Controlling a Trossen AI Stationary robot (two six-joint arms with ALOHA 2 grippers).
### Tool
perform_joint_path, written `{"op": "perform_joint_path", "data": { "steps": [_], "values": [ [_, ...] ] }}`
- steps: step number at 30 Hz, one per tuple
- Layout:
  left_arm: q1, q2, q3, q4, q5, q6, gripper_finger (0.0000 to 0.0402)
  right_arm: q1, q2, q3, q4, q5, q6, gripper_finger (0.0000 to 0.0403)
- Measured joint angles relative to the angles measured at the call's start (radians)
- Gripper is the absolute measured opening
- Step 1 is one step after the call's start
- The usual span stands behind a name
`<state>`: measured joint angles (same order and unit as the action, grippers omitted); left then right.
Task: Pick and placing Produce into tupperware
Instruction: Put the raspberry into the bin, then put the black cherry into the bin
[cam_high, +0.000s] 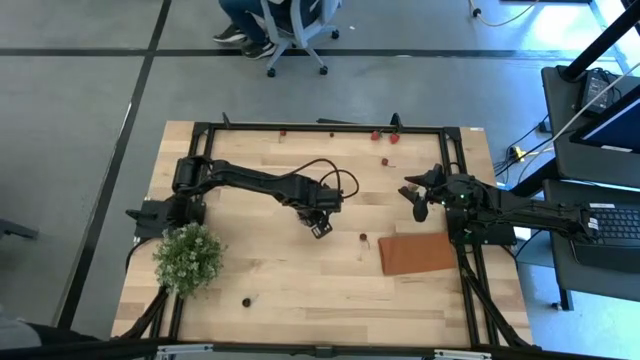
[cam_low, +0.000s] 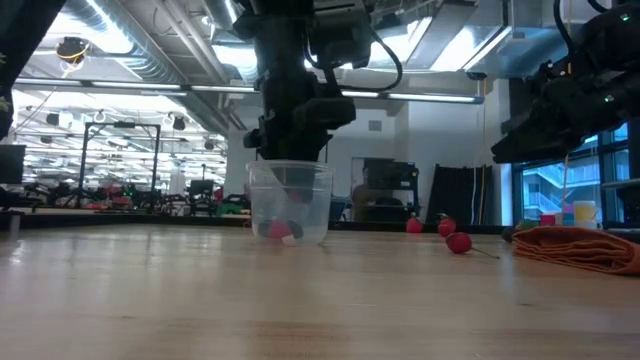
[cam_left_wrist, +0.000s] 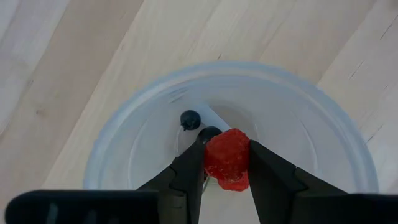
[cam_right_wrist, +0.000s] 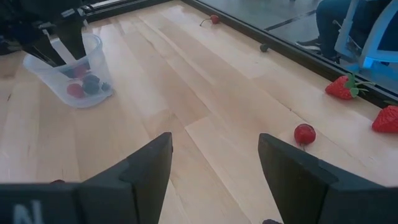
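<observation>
1. Your left gripper (cam_left_wrist: 227, 163) is clamped on a red berry (cam_left_wrist: 227, 158), hanging right over the tupperware (cam_left_wrist: 298, 118) mid-table.
2. Inside the cup lies a dark berry (cam_left_wrist: 190, 119).
3. Farther off, your right gripper (cam_right_wrist: 214, 165) waits with fingers apart near the brown mat (cam_high: 420, 254); a red berry (cam_right_wrist: 304, 133) lies ahead of it.

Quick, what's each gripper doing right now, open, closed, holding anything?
Left gripper: shut on a red berry, over the cup.
Right gripper: open, empty.
</observation>
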<state>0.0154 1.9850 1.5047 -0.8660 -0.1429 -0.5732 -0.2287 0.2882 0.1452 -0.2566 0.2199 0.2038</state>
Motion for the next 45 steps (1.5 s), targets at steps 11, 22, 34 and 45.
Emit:
{"op": "perform_joint_path", "data": {
  "steps": [11,22,34,45],
  "values": [
    [-0.003,0.000,0.000,-0.016,0.007,0.000,0.0135,0.000,0.000,0.000,0.000,0.000,0.001,0.0240],
    [-0.006,-0.024,0.075,-0.148,0.076,0.000,0.0192,0.000,0.000,0.000,-0.003,0.000,0.001,0.0240],
    [-0.172,-0.025,0.295,-0.575,0.108,-0.067,0.0190,0.000,0.000,0.000,-0.023,-0.001,0.000,0.0240],
    [-0.392,-0.025,0.295,-0.594,0.183,-0.446,0.0190,0.000,0.000,0.000,-0.026,-0.001,-0.002,0.0240]
  ]
}}
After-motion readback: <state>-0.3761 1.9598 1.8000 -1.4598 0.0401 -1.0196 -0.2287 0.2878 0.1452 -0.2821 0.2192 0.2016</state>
